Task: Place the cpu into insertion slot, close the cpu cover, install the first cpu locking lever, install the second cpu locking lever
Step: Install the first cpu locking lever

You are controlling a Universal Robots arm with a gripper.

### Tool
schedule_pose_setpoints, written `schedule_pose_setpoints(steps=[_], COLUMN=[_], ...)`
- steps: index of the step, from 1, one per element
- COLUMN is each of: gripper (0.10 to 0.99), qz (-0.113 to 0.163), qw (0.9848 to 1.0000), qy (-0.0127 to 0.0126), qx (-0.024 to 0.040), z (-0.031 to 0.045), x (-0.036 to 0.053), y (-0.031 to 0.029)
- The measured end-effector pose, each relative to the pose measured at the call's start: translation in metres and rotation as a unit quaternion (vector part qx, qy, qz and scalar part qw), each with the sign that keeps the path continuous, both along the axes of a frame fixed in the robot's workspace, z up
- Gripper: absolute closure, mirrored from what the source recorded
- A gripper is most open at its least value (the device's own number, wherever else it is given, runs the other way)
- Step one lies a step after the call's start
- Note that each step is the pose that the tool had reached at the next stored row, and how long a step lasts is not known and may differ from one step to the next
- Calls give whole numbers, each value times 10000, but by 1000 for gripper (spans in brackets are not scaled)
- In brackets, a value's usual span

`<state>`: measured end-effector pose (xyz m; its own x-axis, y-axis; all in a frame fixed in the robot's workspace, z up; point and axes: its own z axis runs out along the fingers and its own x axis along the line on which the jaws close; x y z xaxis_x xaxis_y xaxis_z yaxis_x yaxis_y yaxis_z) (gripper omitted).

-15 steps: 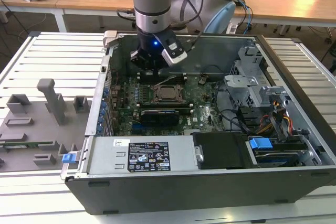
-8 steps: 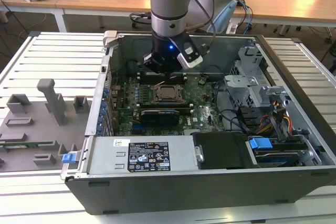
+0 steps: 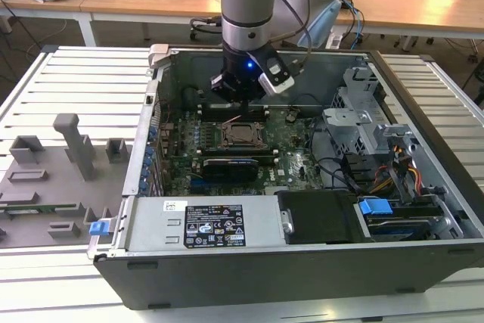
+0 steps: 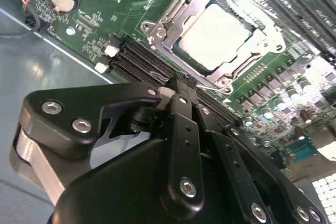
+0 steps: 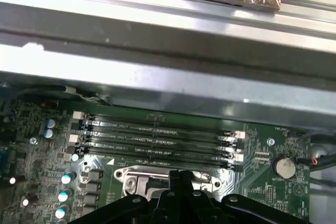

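Observation:
The cpu (image 4: pixel 212 35) lies flat in the insertion slot (image 3: pixel 240 135), its silvery top showing through the window of the cpu cover (image 4: pixel 173 19). The cover lies down flat over the chip. My gripper (image 3: pixel 240 102) hangs inside the open computer case, just above the board on the far side of the socket. In both wrist views its black fingers are pressed together with nothing between them, and the tips (image 4: pixel 182 83) sit over the socket's edge beside the memory slots. The gripper (image 5: pixel 181 176) hides part of the socket frame (image 5: pixel 131 182). Which way the locking levers stand I cannot tell.
Long memory slots (image 5: pixel 157 140) run next to the socket. A coin battery (image 5: pixel 285 166) sits on the board. A black card (image 3: pixel 238 166), a power supply (image 3: pixel 215 225) and a drive cage (image 3: pixel 363 122) crowd the case. Grey fixtures (image 3: pixel 53 179) stand at the exterior view's left.

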<state>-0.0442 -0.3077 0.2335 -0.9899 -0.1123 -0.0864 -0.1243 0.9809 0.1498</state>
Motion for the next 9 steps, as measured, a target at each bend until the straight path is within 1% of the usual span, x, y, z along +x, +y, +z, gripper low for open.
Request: schedule_pose_setpoints(steps=[1, 3, 4, 5, 6, 9], gripper=[980, 980, 980, 980, 980, 980], qz=[11, 40, 64, 85, 96, 96], qw=[10000, 10000, 9999, 9999, 9999, 9998], qy=[-18, -67, -100, -127, -144, -144], qx=[1, 1, 1, 1, 1, 0], z=[-5, -20, -32, -46, -73, -76], x=[0, 0, 0, 0, -3, -5], y=[5, 16, 23, 26, 27, 28])
